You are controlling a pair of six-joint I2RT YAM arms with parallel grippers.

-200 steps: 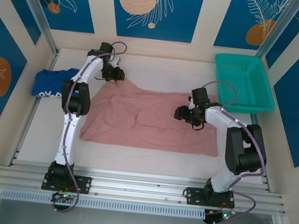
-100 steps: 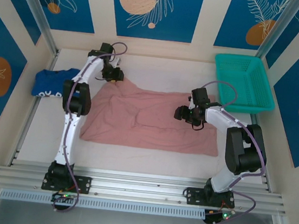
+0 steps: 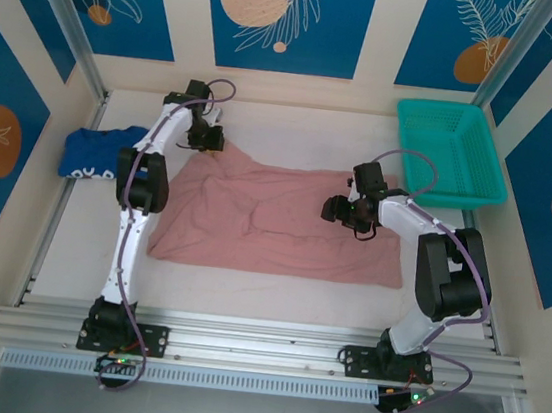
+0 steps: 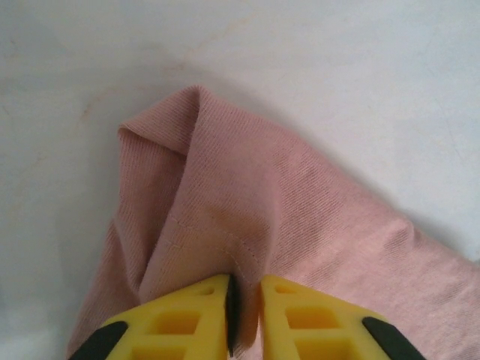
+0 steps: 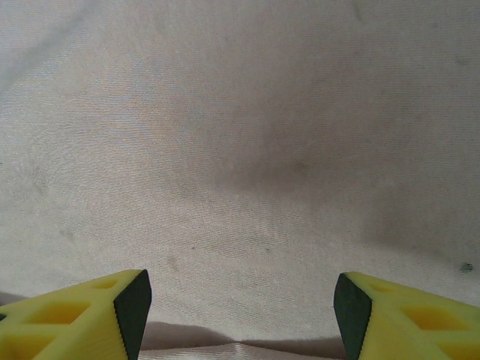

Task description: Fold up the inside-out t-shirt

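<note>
From above, the dusty-pink t-shirt (image 3: pixel 274 221) lies spread and rumpled across the middle of the surface (image 3: pixel 246 288). Its long sides run parallel to the near edge. The left gripper (image 3: pixel 209 146) sits low on the shirt's far-left corner, probably because a corner gives a hold from which that side can be drawn out or carried over for the fold. The right gripper (image 3: pixel 346 213) hangs above the shirt's right part, towards its far edge, and holds nothing. A blue garment (image 3: pixel 96 156) lies bunched at the left edge of the surface, apart from the shirt. A teal basket (image 3: pixel 451 152) stands in the far-right corner. From this height I cannot tell how either gripper's jaws stand.

The left wrist view settles that for the left side. The two yellow fingers (image 4: pixel 180 319) are nearly together with a stitched hem of the shirt between them, so the left gripper is closing on the fabric. Beyond them the corner rises in a soft doubled peak against the pale surface, so the cloth there looks slightly lifted.

In the right wrist view the fingers (image 5: pixel 101 315) stand wide apart with nothing between them, over the shirt's faintly marked cloth. A pale strip at the bottom edge of this view may be the shirt's edge, but I cannot be sure.
</note>
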